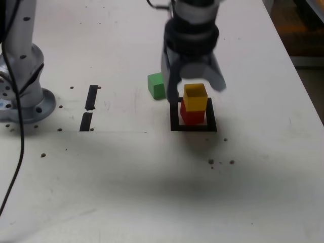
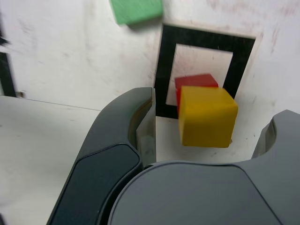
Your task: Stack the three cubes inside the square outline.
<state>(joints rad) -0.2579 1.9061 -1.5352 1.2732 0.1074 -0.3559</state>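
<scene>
You've got the yellow cube (image 1: 195,97) sitting on the red cube (image 1: 192,116), both inside the square outline (image 1: 193,127), a thick black tape frame with a white middle. Both are matte, solid colour, same size; the yellow one sits slightly off-square on the red, overhanging a bit in the wrist view (image 2: 206,116). Only a sliver of red (image 2: 194,82) shows behind it there.

The green cube (image 1: 156,85) is on the table (image 1: 152,177) outside the frame, just beside its corner on the exterior view's left, apart from the stack.

Your gripper (image 1: 195,83) hangs right over the stack, jaws spread wider than a cube, one finger (image 2: 140,126) each side of the yellow block, with a gap between it and the block, gripping nothing.

Two short black tape strips (image 1: 89,107) lie well off to the exterior view's left, near the arm's base (image 1: 23,101).
</scene>
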